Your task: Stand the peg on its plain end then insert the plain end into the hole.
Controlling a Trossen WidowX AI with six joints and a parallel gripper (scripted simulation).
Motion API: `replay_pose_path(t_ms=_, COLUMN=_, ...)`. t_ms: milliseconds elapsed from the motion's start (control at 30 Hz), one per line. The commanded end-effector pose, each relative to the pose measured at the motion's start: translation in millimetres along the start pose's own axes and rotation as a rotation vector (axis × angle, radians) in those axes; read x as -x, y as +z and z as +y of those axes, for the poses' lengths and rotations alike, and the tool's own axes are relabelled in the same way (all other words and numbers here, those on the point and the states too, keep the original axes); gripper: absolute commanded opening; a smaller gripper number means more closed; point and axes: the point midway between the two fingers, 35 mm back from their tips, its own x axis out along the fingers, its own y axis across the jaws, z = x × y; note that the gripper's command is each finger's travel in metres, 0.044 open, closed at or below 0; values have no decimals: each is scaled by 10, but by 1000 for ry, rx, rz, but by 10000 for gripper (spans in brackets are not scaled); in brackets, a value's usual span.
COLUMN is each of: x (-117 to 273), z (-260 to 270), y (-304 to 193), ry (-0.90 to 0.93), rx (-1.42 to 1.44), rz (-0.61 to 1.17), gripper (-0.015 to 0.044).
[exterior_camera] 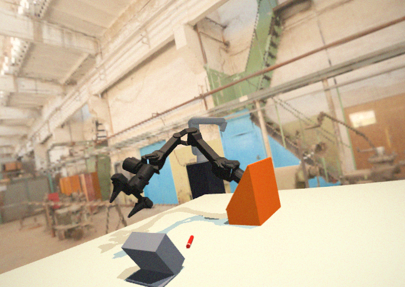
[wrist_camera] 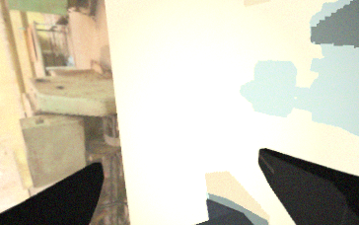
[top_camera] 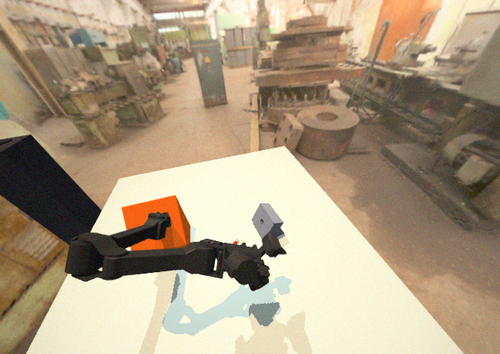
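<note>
The red peg (top_camera: 236,241) (exterior_camera: 189,241) lies on its side on the table (top_camera: 341,284) (exterior_camera: 344,237) (wrist_camera: 173,99). Its white band shows near the end towards the exterior camera; the arm partly hides it in the top view. The grey sloped panel (top_camera: 263,219) (exterior_camera: 155,252) stands near the peg, with its hole (top_camera: 261,221) showing in the top view. The panel's hole face is turned away in the exterior view. My gripper (exterior_camera: 119,208) (wrist_camera: 181,162) is open and empty, above the table, fingers slanting down. The peg is not visible in the wrist view.
An orange wedge-shaped block (top_camera: 141,215) (exterior_camera: 266,189) stands on the table under the arm's base, on the robot's side of the peg. A table edge runs down the left part of the wrist view. Arm shadows fall across the table.
</note>
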Motion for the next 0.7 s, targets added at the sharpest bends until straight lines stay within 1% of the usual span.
replay_pose_path(t_ms=0, x=-66, z=-83, y=-193, ry=-59, rx=95, rz=51, gripper=440)
replay_pose_path(t_ms=667, x=-139, z=-414, y=-982, ry=-265, rx=583, rz=304, gripper=440)
